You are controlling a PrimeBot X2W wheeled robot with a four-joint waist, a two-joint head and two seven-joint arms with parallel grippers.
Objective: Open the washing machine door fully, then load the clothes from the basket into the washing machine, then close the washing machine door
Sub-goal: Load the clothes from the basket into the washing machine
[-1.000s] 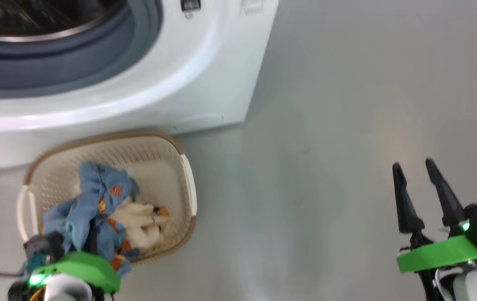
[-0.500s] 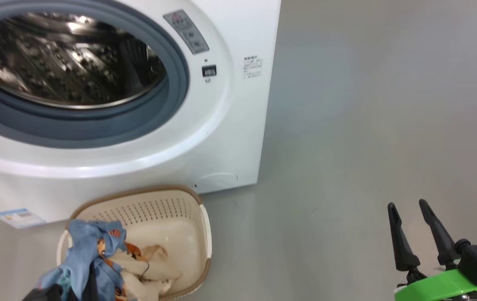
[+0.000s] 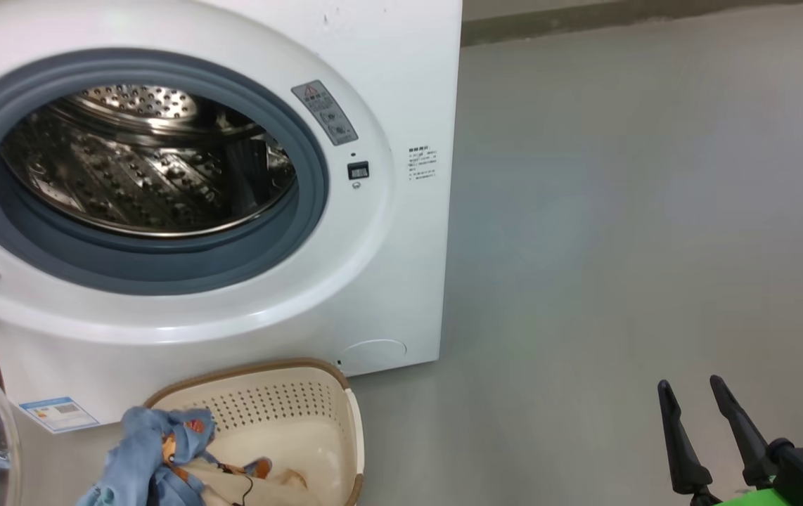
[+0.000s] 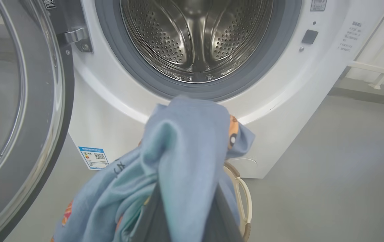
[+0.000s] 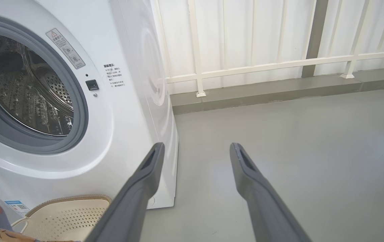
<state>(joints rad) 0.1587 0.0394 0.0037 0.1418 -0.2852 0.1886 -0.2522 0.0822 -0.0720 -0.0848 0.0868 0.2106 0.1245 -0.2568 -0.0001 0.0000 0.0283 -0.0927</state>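
L gripper (image 4: 185, 215): jaws were clamped narrow on light blue clothes (image 4: 185, 141), held up over basket (image 3: 345, 414), in front of washing machine (image 3: 401, 84), below drum (image 3: 141, 169) opening. More clothes lay in basket. Washing machine door (image 4: 20, 101) stood swung open at L side. R gripper (image 3: 688, 393): jaws were spread wide, empty, over floor (image 3: 619, 246), well apart from basket.

In the left wrist view, the clothes (image 4: 185, 144) covered most of the left tool (image 4: 184, 198), so its fingertips were hidden. The door (image 4: 17, 101) was cut off by the left edge there. In the head view, the bottom edge cut off the basket (image 3: 335, 404), the clothes in it and the body of the right tool (image 3: 689, 385). The print on the blue label (image 3: 57, 413) was too small to read.
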